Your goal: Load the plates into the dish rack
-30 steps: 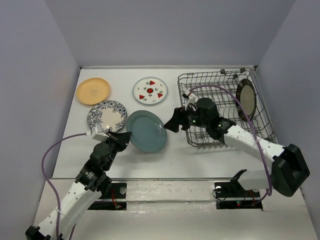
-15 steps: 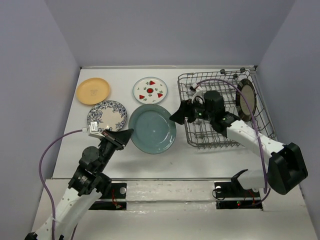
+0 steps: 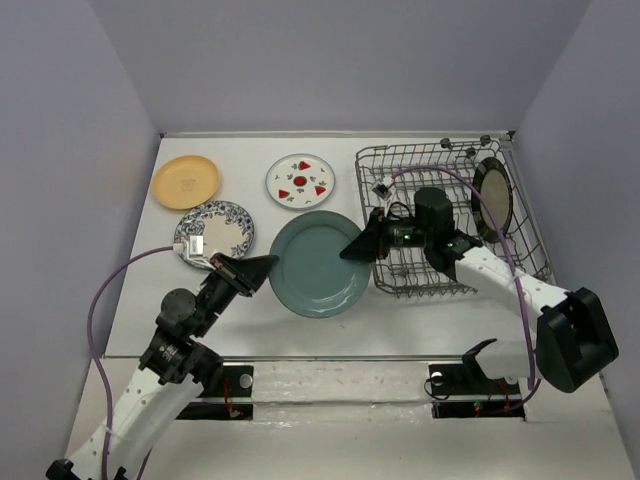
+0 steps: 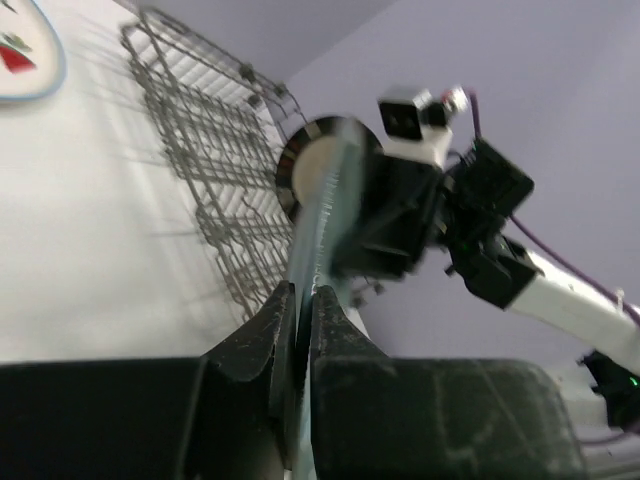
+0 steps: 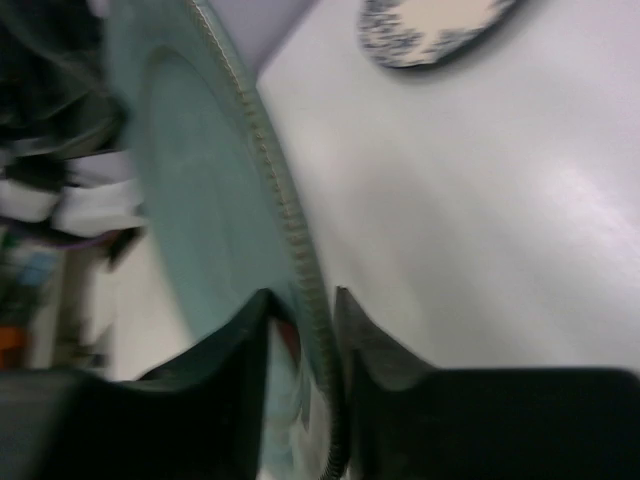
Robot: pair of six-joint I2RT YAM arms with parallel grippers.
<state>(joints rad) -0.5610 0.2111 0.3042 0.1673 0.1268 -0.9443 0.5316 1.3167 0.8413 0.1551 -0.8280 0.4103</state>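
The teal-blue plate (image 3: 318,265) hangs above the table between both arms, its face turned up toward the top camera. My left gripper (image 3: 268,262) is shut on its left rim, and the plate (image 4: 325,215) runs edge-on away from the fingers (image 4: 303,292). My right gripper (image 3: 352,248) grips the right rim, its jaws (image 5: 305,300) close around the ribbed edge of the plate (image 5: 190,180). The dish rack (image 3: 450,160) stands at the right with the beige brown-rimmed plate (image 3: 493,197) upright in it. The orange plate (image 3: 186,181), fruit plate (image 3: 300,181) and floral plate (image 3: 215,230) lie flat.
The rack's near left corner (image 3: 385,285) sits below my right wrist. The floral plate (image 5: 430,25) lies just behind my left gripper. Grey walls close in the table on three sides. A purple cable (image 3: 110,290) loops beside the left arm.
The teal plate has been carried right and tipped to face upward. My right gripper has gone from open to closed on its right rim. The left grip is unchanged.
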